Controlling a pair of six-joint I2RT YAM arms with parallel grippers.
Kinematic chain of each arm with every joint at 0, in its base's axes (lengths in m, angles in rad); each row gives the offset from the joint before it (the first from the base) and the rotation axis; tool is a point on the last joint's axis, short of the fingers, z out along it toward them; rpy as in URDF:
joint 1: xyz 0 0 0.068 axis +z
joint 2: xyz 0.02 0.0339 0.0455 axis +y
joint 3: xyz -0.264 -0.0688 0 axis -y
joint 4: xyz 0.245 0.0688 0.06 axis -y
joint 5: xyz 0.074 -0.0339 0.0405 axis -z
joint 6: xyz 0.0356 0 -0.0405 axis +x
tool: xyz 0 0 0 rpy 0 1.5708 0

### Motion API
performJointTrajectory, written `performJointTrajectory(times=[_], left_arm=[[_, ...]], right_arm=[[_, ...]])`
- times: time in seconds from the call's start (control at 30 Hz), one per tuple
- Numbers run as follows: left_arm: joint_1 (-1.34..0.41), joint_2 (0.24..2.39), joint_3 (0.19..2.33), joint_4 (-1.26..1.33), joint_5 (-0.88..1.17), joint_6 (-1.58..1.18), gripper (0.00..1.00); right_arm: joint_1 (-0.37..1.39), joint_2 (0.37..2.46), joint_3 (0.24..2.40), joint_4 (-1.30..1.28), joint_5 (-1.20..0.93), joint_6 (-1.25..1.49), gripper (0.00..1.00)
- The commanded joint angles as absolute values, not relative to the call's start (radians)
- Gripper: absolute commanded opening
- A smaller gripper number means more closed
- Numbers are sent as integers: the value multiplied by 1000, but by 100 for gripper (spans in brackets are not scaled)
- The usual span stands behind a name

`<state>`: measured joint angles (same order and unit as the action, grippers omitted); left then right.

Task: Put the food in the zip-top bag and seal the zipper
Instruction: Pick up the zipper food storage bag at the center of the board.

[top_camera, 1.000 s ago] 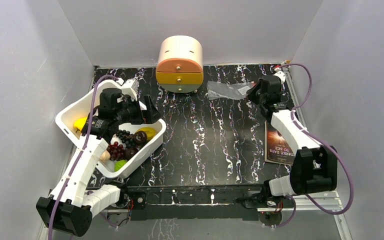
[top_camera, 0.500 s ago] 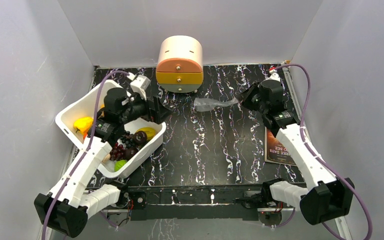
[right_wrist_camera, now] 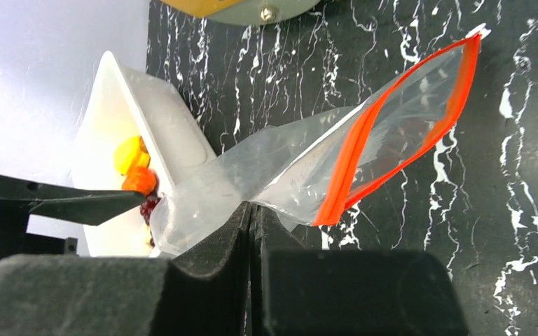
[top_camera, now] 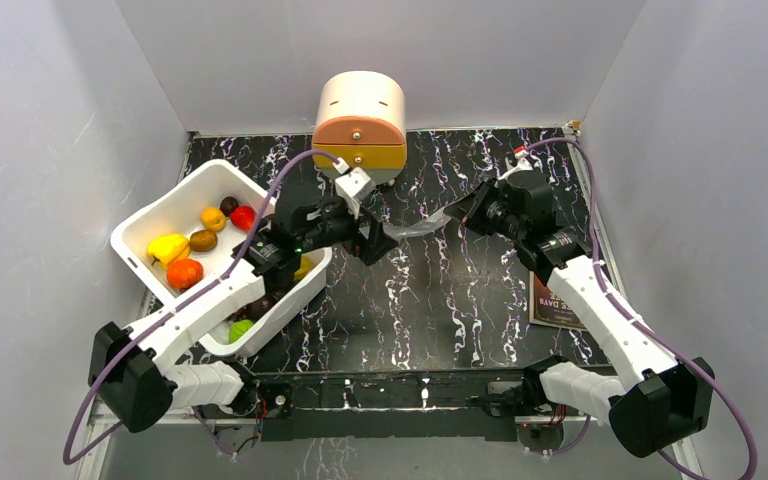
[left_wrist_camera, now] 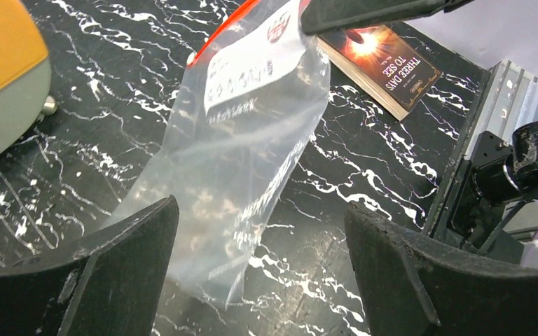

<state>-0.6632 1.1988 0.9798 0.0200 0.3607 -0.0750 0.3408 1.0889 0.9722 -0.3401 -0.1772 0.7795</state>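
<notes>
Two hands: right hand (right_wrist_camera: 252,213) pinching zip-top bag (right_wrist_camera: 308,168); left hand (left_wrist_camera: 259,210) spread wide near bag.

Book (left_wrist_camera: 385,63) cover reads "THREE DAYS TO SEE". White label patch (left_wrist_camera: 252,70) on zip-top bag (left_wrist_camera: 231,182): printed lines, too blurred to read.

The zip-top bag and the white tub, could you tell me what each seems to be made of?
The zip-top bag: thin clear plastic film, glossy; the marbled tabletop shows through and it creases limply. The white tub: probably rigid moulded plastic, smooth, with an even rim.
</notes>
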Motion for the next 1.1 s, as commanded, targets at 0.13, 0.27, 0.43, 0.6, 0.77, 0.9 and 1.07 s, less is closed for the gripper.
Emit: performJointTrajectory(times=[0.13,0.27,0.43,0.6,0.77,0.9,1.07], left_arm=[[-763,1321,1027,145,270,17,79],[-804,1345,1023,168,246,64,75],[-822,1348,1005,204,227,90,51],[-829,1345,980,221,245,108,0],[-834,1325,950,201,263,139,0],[-834,1283,914,222,235,151,0],[-834,1226,846,311,173,129,0]], right_arm=[[372,1057,950,-271,-237,831,0],[376,1054,939,-267,-253,836,0],[377,1054,946,-286,-259,831,0],[376,1067,966,-298,-272,842,0],[377,1085,1018,-374,-250,910,16],[375,1113,1111,-540,-157,1054,28],[364,1168,1255,-759,-57,1199,39]])
